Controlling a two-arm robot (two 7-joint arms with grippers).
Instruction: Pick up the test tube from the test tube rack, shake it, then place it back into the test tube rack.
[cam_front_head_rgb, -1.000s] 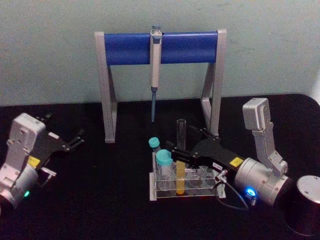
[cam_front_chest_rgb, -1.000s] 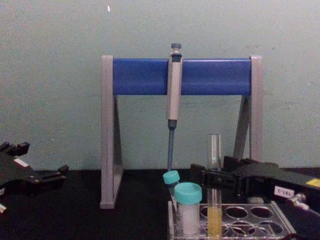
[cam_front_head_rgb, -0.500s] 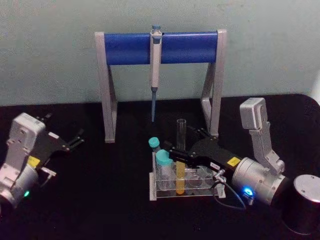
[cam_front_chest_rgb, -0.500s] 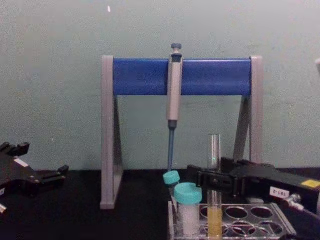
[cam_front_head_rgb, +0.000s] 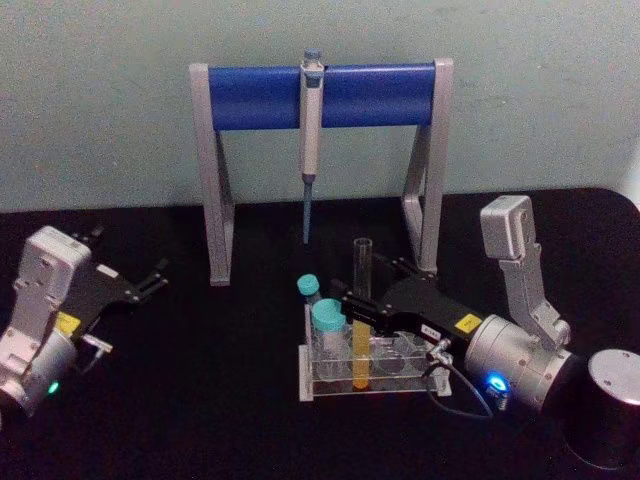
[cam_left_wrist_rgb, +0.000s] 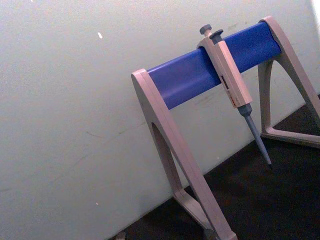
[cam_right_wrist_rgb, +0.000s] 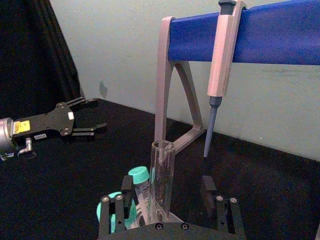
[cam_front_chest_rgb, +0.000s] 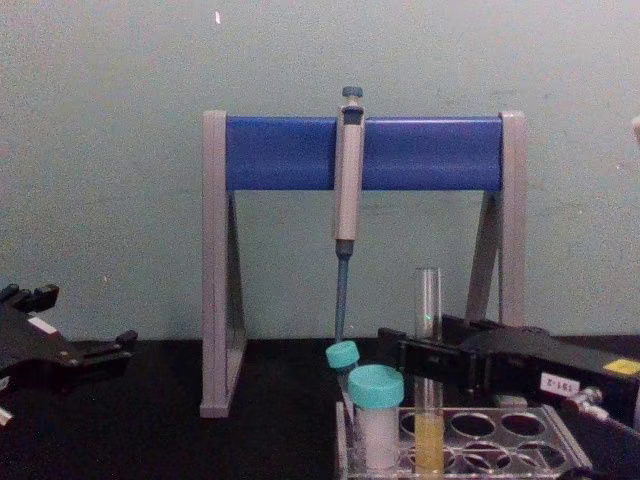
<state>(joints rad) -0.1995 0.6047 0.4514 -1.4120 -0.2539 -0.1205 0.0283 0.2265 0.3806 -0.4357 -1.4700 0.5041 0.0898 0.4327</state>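
Reaching over the rack (cam_front_head_rgb: 400, 375), my right claw (cam_right_wrist_rgb: 165, 192) is open, with the tube (cam_front_head_rgb: 361, 262) standing upright in its hole between the fingers (cam_right_wrist_rgb: 207, 190), not yet gripped; I'd close straight across it; left claw (cam_front_head_rgb: 152, 280) idles open, well away

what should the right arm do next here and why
Probably close the right end effector on the test tube: its fingers sit on either side of the glass, apart from it, and the tube stands in the test tube rack, not yet lifted. The left end effector rests off to the left.
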